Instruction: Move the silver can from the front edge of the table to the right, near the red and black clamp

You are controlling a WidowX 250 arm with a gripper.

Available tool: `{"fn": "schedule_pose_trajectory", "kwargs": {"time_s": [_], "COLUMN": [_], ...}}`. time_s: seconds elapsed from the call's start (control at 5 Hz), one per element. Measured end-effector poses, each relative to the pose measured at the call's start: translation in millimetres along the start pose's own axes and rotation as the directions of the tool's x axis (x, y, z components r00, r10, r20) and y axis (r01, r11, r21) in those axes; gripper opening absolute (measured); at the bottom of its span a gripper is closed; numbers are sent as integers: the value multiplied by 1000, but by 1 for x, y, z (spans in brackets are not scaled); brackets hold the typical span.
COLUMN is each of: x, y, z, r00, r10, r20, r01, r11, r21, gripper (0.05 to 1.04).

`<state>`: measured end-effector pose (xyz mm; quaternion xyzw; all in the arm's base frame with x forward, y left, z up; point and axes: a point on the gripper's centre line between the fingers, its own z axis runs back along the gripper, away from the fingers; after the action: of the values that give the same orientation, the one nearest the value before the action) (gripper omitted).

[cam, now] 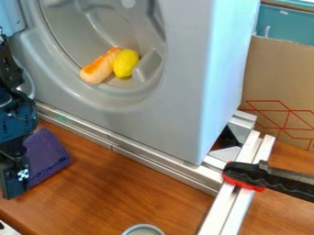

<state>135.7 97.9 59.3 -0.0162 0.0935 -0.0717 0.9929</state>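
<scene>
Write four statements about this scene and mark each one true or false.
The yellow lemon lies beside the orange-and-tan bread-shaped roll. True.
The purple cloth lies inside the grey plastic housing. False: the cloth lies on the brown wooden table, near the black gripper.
The black clamp with a red edge reaches over the silver metal rails. True.
The brown cardboard box stands at the picture's left edge. False: the box stands at the right.

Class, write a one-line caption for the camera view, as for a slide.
Black tool beside a purple cloth, with a lemon and a bread roll in the grey drum.
</scene>
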Motion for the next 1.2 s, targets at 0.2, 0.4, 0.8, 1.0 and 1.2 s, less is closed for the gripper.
{"fn": "schedule_pose_trajectory", "kwargs": {"time_s": [0.2,0.4,0.8,1.0,1.2], "x": [0,26,70,68,56], "y": [-1,-23,-103,-131,-146], "z": [-3,-12,-39,-44,-44], "r00": [1000,1000,985,968,957], "r10": [0,-9,-99,-147,-148], "r20": [-7,30,-145,-203,-251], "r01": [0,9,104,152,155], "r11": [1000,1000,994,988,988], "r21": [-8,-2,32,5,8], "gripper": [998,999,998,998,999]}}
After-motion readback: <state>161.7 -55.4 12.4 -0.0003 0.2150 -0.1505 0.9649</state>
